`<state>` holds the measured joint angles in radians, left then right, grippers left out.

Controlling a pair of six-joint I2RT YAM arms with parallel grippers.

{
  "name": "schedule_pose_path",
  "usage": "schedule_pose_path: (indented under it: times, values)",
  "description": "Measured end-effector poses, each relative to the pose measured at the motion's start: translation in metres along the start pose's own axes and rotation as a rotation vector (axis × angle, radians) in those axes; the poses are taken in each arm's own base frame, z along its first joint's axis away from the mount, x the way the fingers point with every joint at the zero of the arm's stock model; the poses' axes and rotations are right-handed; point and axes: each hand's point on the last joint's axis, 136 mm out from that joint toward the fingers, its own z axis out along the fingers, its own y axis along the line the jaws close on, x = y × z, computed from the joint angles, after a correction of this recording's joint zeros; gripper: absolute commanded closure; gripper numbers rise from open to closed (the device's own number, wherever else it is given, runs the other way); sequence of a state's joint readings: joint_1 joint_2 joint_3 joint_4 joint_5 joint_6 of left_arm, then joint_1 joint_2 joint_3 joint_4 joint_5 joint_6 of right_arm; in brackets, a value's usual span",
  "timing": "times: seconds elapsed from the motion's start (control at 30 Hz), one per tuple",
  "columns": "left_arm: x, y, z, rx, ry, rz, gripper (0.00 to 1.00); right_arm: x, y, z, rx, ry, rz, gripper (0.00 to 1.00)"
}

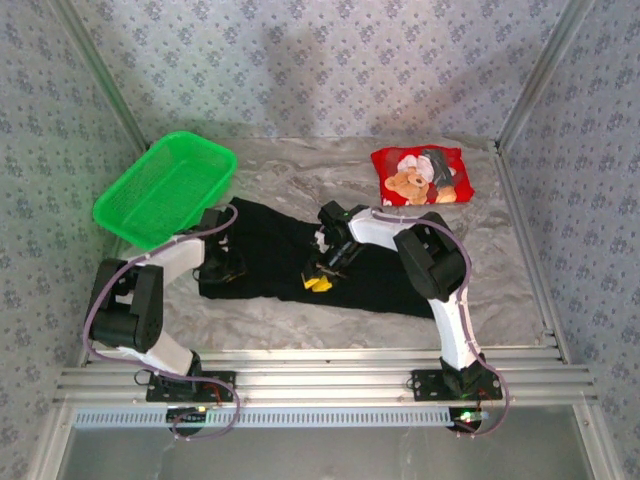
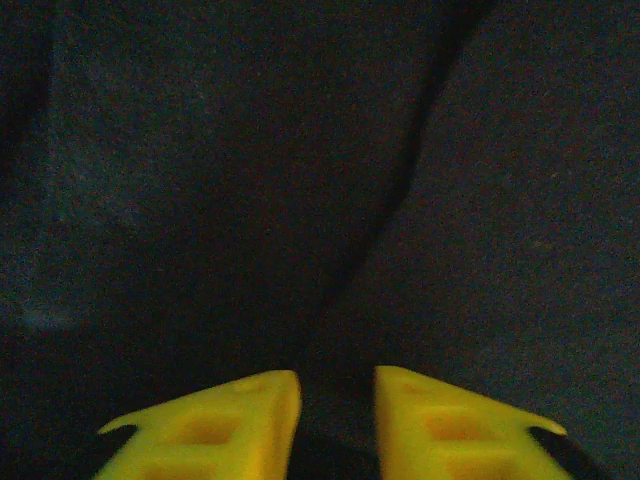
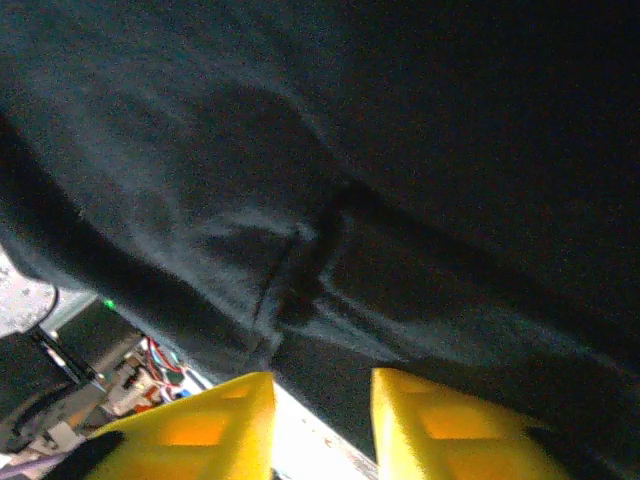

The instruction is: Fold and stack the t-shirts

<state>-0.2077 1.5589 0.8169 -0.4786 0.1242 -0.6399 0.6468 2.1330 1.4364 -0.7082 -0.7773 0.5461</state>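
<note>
The black t-shirt (image 1: 290, 250) lies as a long, rumpled strip across the middle of the table. The red teddy-bear t-shirt (image 1: 418, 176) sits folded into a small square at the back right. My left gripper (image 1: 225, 268) is down on the black shirt's left end. Its yellow fingers (image 2: 230, 420) stand slightly apart, with black cloth (image 2: 300, 200) close below and a crease running up from the gap. My right gripper (image 1: 318, 282) is at the shirt's near edge. Its fingers (image 3: 440, 425) are parted, with bare table and the shirt's hem (image 3: 300, 260) showing between them.
A green mesh basket (image 1: 165, 188) stands at the back left, close behind the left arm. The tabletop (image 1: 300, 165) is covered in a crinkled grey sheet. Metal rails (image 1: 320, 375) run along the near edge. Patterned walls close in the sides and back.
</note>
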Motion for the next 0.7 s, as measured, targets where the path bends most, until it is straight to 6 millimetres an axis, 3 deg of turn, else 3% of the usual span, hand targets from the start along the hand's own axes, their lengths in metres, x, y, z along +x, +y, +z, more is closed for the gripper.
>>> schedule_pose_path:
  times: [0.23, 0.33, 0.43, 0.53, 0.6, 0.7]
  values:
    - [-0.011, -0.016, -0.021, 0.048, -0.032, -0.006, 0.49, 0.002, 0.001, -0.016, 0.015, -0.022, -0.014, 0.53]
    - [-0.03, -0.04, -0.053, 0.131, -0.106, 0.009, 0.45, 0.005, 0.007, -0.045, 0.019, -0.076, -0.047, 0.36]
    - [-0.053, -0.063, -0.102, 0.228, -0.226, 0.029, 0.37, 0.011, 0.014, -0.092, 0.022, -0.188, -0.104, 0.17]
    - [-0.073, -0.067, -0.154, 0.299, -0.364, 0.016, 0.28, 0.02, 0.011, -0.158, 0.03, -0.378, -0.152, 0.0]
    - [-0.088, -0.058, -0.184, 0.321, -0.453, -0.008, 0.25, 0.03, -0.006, -0.207, 0.042, -0.536, -0.145, 0.0]
    - [-0.104, -0.045, -0.206, 0.303, -0.528, -0.031, 0.22, 0.044, -0.048, -0.264, 0.065, -0.751, -0.063, 0.0]
